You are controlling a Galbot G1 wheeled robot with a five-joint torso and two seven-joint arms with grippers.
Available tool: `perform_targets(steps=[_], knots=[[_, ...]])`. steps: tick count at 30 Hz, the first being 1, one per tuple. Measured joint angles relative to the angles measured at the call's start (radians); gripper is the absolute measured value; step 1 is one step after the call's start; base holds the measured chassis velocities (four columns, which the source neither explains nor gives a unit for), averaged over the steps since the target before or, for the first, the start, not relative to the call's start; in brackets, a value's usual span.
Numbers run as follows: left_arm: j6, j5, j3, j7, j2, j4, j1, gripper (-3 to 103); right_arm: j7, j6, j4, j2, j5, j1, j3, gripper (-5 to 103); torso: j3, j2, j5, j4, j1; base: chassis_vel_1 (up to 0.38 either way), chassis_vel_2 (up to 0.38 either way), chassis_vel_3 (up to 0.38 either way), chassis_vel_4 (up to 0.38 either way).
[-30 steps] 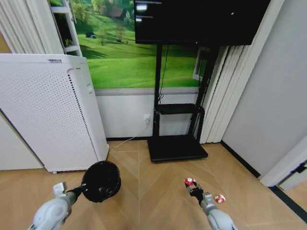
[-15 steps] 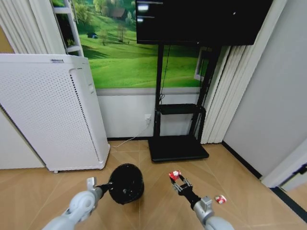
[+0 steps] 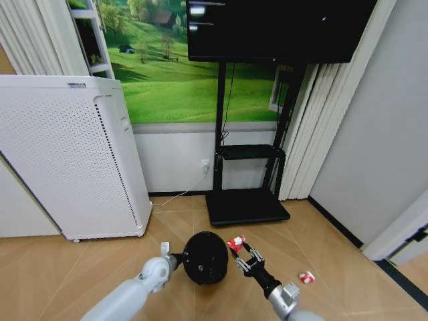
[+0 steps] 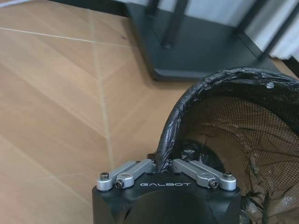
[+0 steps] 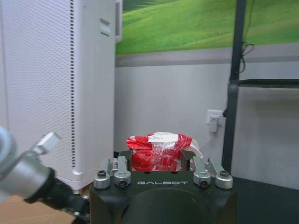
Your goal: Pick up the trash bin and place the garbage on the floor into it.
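Observation:
The black mesh trash bin (image 3: 205,257) hangs above the floor in the head view, held at its rim by my left gripper (image 3: 179,259), which is shut on it. In the left wrist view the fingers (image 4: 135,168) clamp the bin's bag-lined rim (image 4: 174,122). My right gripper (image 3: 239,251) is shut on a crumpled red-and-white wrapper (image 3: 235,242), right beside the bin's rim. The right wrist view shows that wrapper (image 5: 159,150) between the fingers. A second red-and-white wrapper (image 3: 307,277) lies on the floor to the right.
A tall white perforated air purifier (image 3: 67,160) stands at the left. A black TV stand (image 3: 247,204) with a screen (image 3: 274,30) is against the back wall. A grey wall (image 3: 381,147) closes the right side. Wooden floor lies around the arms.
Both arms have swung inward: the left arm carried the bin to the right, the right gripper brought the wrapper left and up until it is beside the bin's rim.

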Motion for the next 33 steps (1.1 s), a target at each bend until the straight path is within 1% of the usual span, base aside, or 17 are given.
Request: perform_targets(steps=[2, 3, 4, 7, 12, 13, 17, 18, 19, 20, 22, 24, 27, 29, 30, 31, 33], knots=[[0.028, -0.016, 0.055, -0.002, -0.011, 0.002, -0.043, 0, -0.021, 0.034, -0.028, 0.014, -0.067, -0.001, -0.013, 52, 0.000, 0.000, 0.0003, 0.0002, 0.000, 0.000, 0.000, 0.000, 0.000], [0.028, -0.016, 0.055, -0.002, -0.011, 0.002, -0.043, 0, -0.021, 0.034, -0.028, 0.014, -0.067, -0.001, -0.013, 52, 0.000, 0.000, 0.0003, 0.0002, 0.000, 0.000, 0.000, 0.000, 0.000], [0.036, -0.023, 0.074, -0.002, -0.014, 0.002, -0.059, 0, -0.029, 0.048, -0.041, 0.023, -0.090, -0.004, -0.017, 52, 0.000, 0.000, 0.0002, 0.0002, 0.000, 0.000, 0.000, 0.000, 0.000], [0.092, -0.031, 0.106, 0.007, -0.016, -0.018, -0.085, 0, -0.048, 0.072, -0.063, 0.033, -0.118, -0.016, -0.038, 52, 0.000, 0.000, 0.0000, 0.0001, 0.000, 0.000, 0.000, 0.000, 0.000], [0.109, -0.034, 0.113, 0.013, -0.005, -0.060, -0.091, 0, -0.049, 0.081, -0.098, 0.047, -0.136, -0.011, -0.064, 51, 0.000, 0.000, 0.0001, 0.0001, 0.000, 0.000, 0.000, 0.000, 0.000], [0.111, -0.040, 0.103, 0.013, 0.006, -0.083, -0.081, 0, -0.049, 0.082, -0.112, 0.052, -0.141, -0.008, -0.071, 51, 0.000, 0.000, -0.0001, 0.0001, 0.000, 0.000, 0.000, 0.000, 0.000], [0.111, -0.040, 0.085, 0.013, 0.025, -0.102, -0.061, 0, -0.038, 0.085, -0.125, 0.052, -0.151, -0.006, -0.084, 51, 0.000, 0.000, 0.0000, 0.0002, 0.000, 0.000, 0.000, 0.000, 0.000], [0.110, -0.039, 0.072, 0.013, 0.033, -0.109, -0.046, 0, -0.028, 0.089, -0.133, 0.052, -0.153, -0.004, -0.096, 47, 0.000, 0.000, -0.0001, 0.0003, 0.000, 0.000, 0.000, 0.000, 0.000], [0.110, -0.037, 0.062, 0.013, 0.036, -0.113, -0.036, 0, -0.025, 0.090, -0.137, 0.053, -0.153, -0.003, -0.100, 51, 0.000, 0.000, -0.0001, 0.0003, 0.000, 0.000, 0.000, 0.000, 0.000], [0.110, -0.037, 0.062, 0.013, 0.036, -0.113, -0.036, 0, -0.025, 0.090, -0.137, 0.053, -0.153, -0.003, -0.100, 51, 0.000, 0.000, -0.0001, 0.0003, 0.000, 0.000, 0.000, 0.000, 0.000], [0.108, -0.033, 0.042, 0.013, 0.041, -0.120, -0.013, 0, -0.022, 0.090, -0.143, 0.054, -0.154, -0.001, -0.113, 62, 0.000, 0.000, -0.0001, 0.0003, 0.000, 0.000, 0.000, 0.000, 0.000], [0.107, -0.032, 0.038, 0.013, 0.042, -0.121, -0.007, 0, -0.022, 0.090, -0.143, 0.054, -0.154, 0.000, -0.117, 62, 0.000, 0.000, -0.0001, 0.0003, 0.000, 0.000, 0.000, 0.000, 0.000], [0.101, -0.029, 0.021, 0.012, 0.041, -0.126, 0.012, 0, -0.021, 0.090, -0.145, 0.055, -0.156, 0.001, -0.131, 79, 0.000, 0.000, -0.0001, 0.0003, 0.000, 0.000, 0.000, 0.000, 0.000], [0.101, -0.029, 0.020, 0.011, 0.041, -0.127, 0.015, 0, -0.021, 0.090, -0.145, 0.056, -0.157, 0.001, -0.132, 79, 0.000, 0.000, -0.0001, 0.0003, 0.000, 0.000, 0.000, 0.000, 0.000], [0.101, -0.029, 0.017, 0.010, 0.041, -0.130, 0.019, 0, -0.020, 0.091, -0.146, 0.058, -0.157, 0.000, -0.134, 84, 0.000, 0.000, -0.0001, 0.0003, 0.000, 0.000, 0.000, 0.000, 0.000], [0.101, -0.029, 0.014, 0.009, 0.044, -0.134, 0.025, 0, -0.020, 0.092, -0.145, 0.060, -0.157, -0.004, -0.136, 94, 0.000, 0.000, -0.0001, 0.0003, 0.000, 0.000, 0.000, 0.000, 0.000], [0.100, -0.029, 0.011, 0.008, 0.046, -0.136, 0.028, 0, -0.019, 0.092, -0.144, 0.061, -0.157, -0.006, -0.136, 94, 0.000, 0.000, -0.0001, 0.0002, 0.000, 0.000, 0.000, 0.000, 0.000]])
